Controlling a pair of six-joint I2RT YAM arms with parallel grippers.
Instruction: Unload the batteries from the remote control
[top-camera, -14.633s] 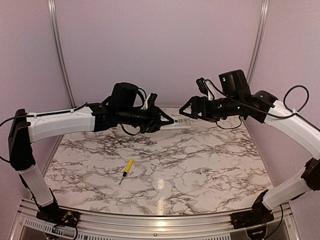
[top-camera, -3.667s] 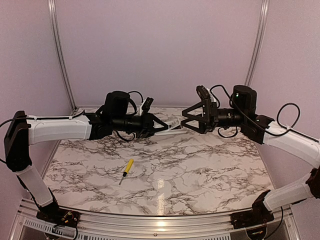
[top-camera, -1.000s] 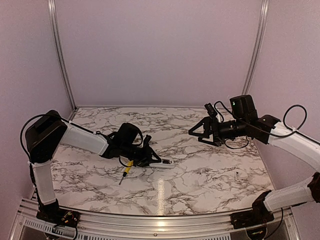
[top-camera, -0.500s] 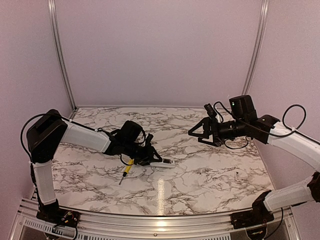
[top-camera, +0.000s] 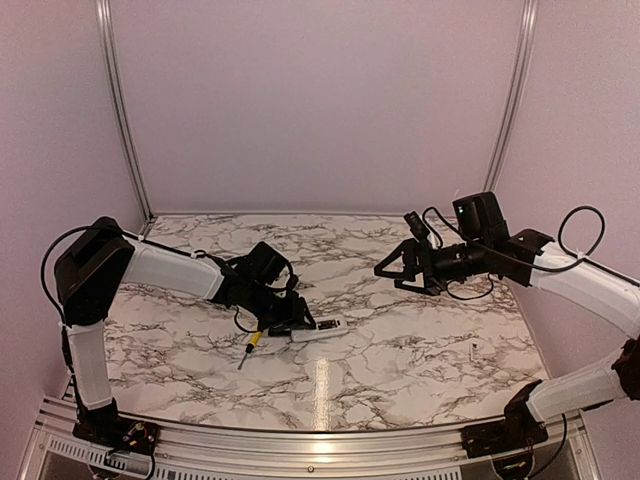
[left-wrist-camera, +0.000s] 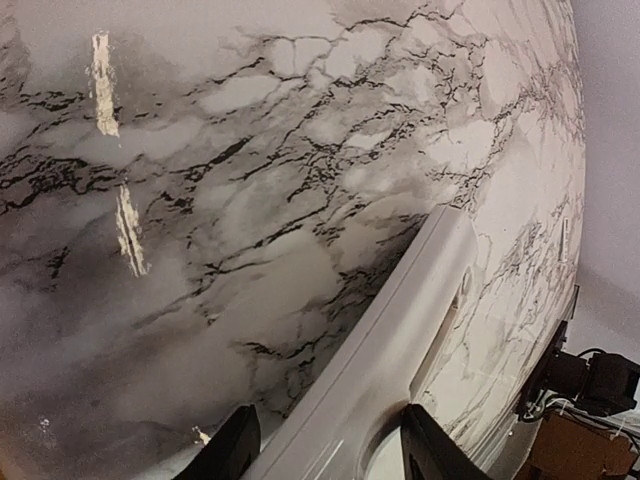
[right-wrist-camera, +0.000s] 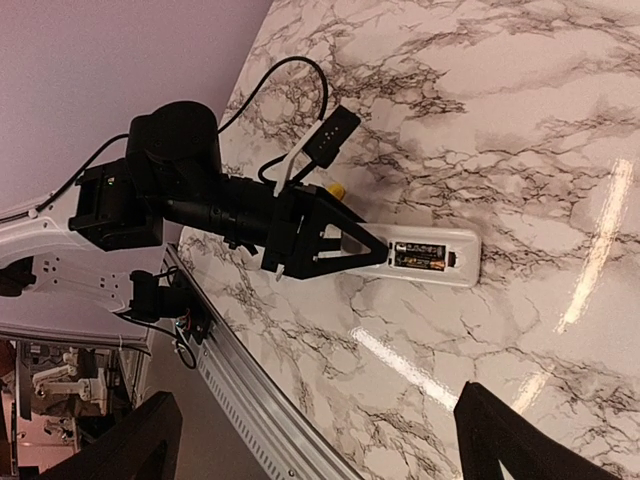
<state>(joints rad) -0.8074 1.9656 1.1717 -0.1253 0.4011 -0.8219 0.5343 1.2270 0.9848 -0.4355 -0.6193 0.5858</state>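
Observation:
The white remote control (top-camera: 320, 328) lies on the marble table, its dark recess facing up. In the right wrist view the remote (right-wrist-camera: 455, 258) shows the batteries (right-wrist-camera: 420, 256) lying in the open recess. My left gripper (top-camera: 297, 322) is opening around the remote's near end, low over the table. In the left wrist view the remote (left-wrist-camera: 400, 330) runs between my black fingers (left-wrist-camera: 228, 452). My right gripper (top-camera: 393, 268) is open and empty, in the air to the right of the remote and well above it. Its fingertips (right-wrist-camera: 130, 440) stand wide apart.
A yellow-handled screwdriver (top-camera: 252, 341) lies on the table just left of the remote, under my left wrist; its handle also shows in the right wrist view (right-wrist-camera: 332, 188). A tiny pale screw (top-camera: 472, 350) lies at the right. The table's front rail (top-camera: 320, 450) runs along the near edge.
My left gripper came down from mid-air with the remote, which now rests on the table. My right gripper came down a little. In the last second the left wrist shifted slightly as the gripper opened.

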